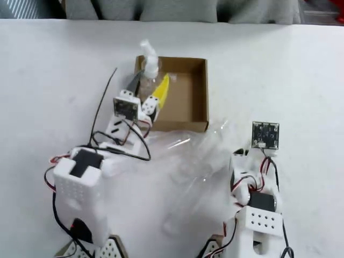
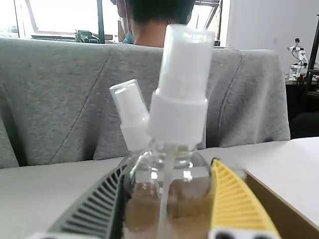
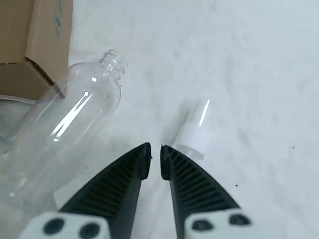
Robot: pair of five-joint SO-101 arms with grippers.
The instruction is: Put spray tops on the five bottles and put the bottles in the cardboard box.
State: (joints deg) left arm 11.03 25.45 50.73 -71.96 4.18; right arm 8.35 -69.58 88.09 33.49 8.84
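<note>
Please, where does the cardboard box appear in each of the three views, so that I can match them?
High view: the cardboard box stands open at mid-table, far side; the left claw holds a capped bottle at its rim.
Left wrist view: its brown edge runs beside the claw's yellow finger.
Right wrist view: one corner lies just beyond the uncapped bottle.
Shared landmark: the white table.

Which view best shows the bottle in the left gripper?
Left wrist view: the capped bottle sits close-up in the left gripper. High view gives it from above, at a corner of the cardboard box. Right wrist view faces another, uncapped bottle lying beside the box.
</note>
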